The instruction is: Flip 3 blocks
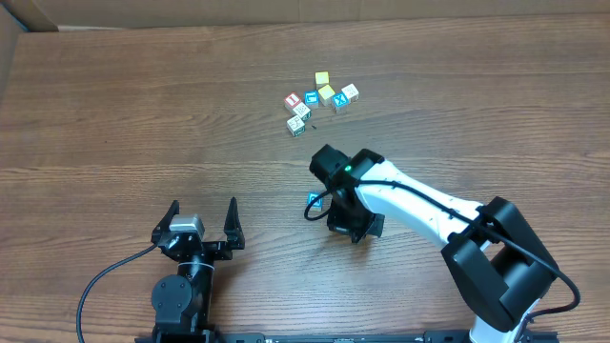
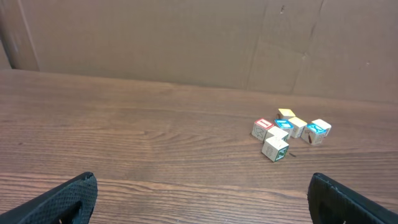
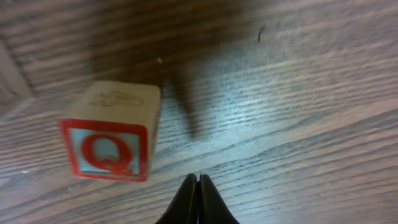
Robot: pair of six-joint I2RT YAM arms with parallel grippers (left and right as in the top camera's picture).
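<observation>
This is looking like a robotics lab test bench: a black left arm (image 1: 186, 276) and a white right arm (image 1: 419, 205) are standing at one edge of a wood-grain table (image 1: 143, 114), and plain cardboard sheets (image 2: 186, 43) are walling off its far side.

The table (image 1: 114, 114) reads to me as brown wood grain, smooth, with a soft sheen where light pools just off centre toward three o'clock in the right wrist view. At nine o'clock there, the Q block (image 3: 112, 140) is pale bare wood on top, matt, its front face printed in flat red and light blue. The block cluster (image 1: 327, 92) at one o'clock overhead looks like similar painted wood. The cardboard wall (image 2: 186, 37) is dull brown. The fingers (image 2: 68, 199) of the left gripper (image 2: 203, 180) are matt black, faintly grainy. The right arm's shell (image 1: 419, 205) is glossy white plastic.
</observation>
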